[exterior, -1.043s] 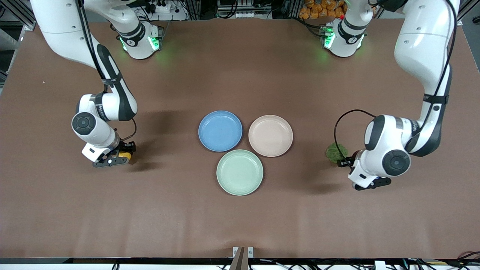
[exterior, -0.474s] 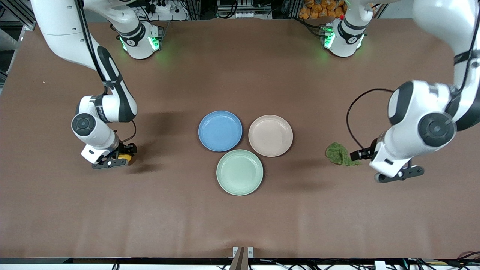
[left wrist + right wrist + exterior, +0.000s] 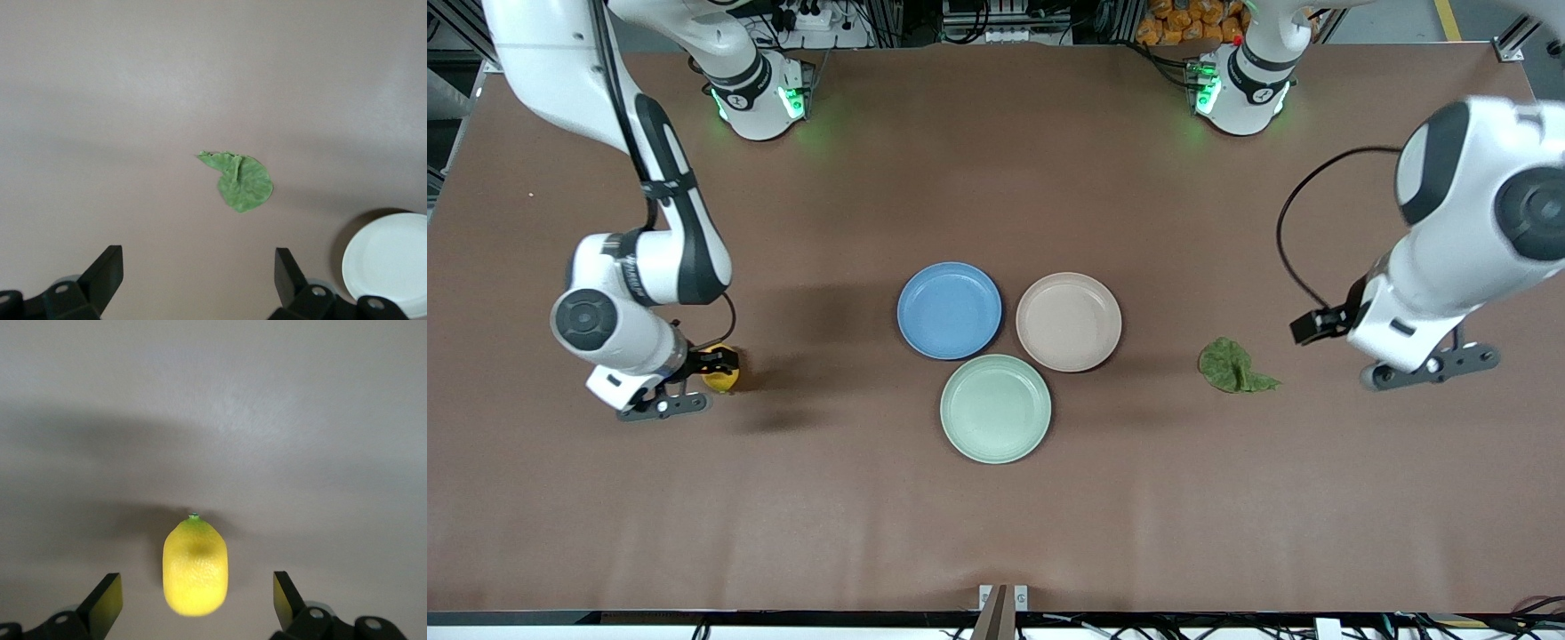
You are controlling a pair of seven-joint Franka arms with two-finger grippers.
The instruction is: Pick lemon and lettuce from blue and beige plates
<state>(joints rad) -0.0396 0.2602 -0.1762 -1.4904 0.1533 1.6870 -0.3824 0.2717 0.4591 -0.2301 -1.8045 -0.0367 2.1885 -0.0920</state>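
The blue plate (image 3: 949,310) and the beige plate (image 3: 1068,321) stand side by side mid-table, both bare. The lemon (image 3: 719,378) lies on the table toward the right arm's end; it also shows in the right wrist view (image 3: 195,565). My right gripper (image 3: 660,405) is open and raised beside it, with the lemon apart from both fingers. The lettuce (image 3: 1232,365) lies flat on the table toward the left arm's end; it also shows in the left wrist view (image 3: 239,181). My left gripper (image 3: 1430,368) is open, empty and raised, well clear of the leaf.
A pale mint-green plate (image 3: 995,408) sits nearer to the front camera than the other two and touches both. A white plate edge (image 3: 390,263) shows in the left wrist view. The brown table mat (image 3: 996,533) spreads around.
Both grippers have let go and lifted. The right gripper rose off the lemon, which now lies free. The left arm pulled up and away from the lettuce toward its own end.
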